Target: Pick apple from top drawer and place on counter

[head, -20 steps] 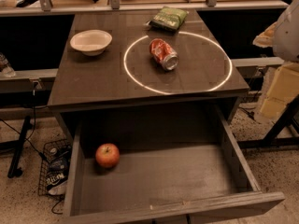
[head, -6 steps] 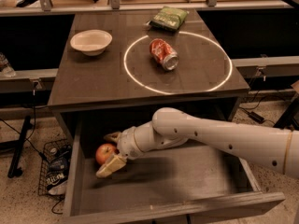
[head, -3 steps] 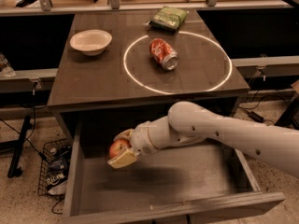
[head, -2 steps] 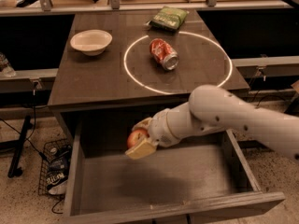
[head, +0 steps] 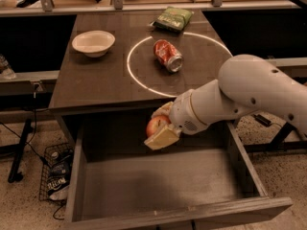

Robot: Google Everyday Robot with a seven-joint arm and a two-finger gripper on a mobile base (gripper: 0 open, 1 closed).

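The gripper [head: 158, 128] is in the centre of the frame, just under the front edge of the counter [head: 91, 83] and over the open top drawer [head: 74, 178]. It is clenched around the apple [head: 155, 124]: 1 pale finger is on the far side of the fruit and the other one, wide and flat, is on its near side. The apple is red with a yellowish patch, and it hangs in the air above the back part of the drawer floor, not touching the wood. The white arm [head: 249, 90] comes in from the right side of the frame and crosses over the right wall of the drawer.

The drawer is pulled out far toward the bottom of the frame, and a soft shadow lies on its floor.

On the counter, a thin white circle [head: 128, 67] is drawn in the middle. Inside this circle a crushed red soda can [head: 168, 55] lies on its side. A pale bowl [head: 93, 42] stands at the upper left, outside the circle. A green bag [head: 172, 18] lies at the top centre, at the far edge of the circle. On the floor at the lower left, beside the drawer, there is a small wire basket [head: 57, 171].
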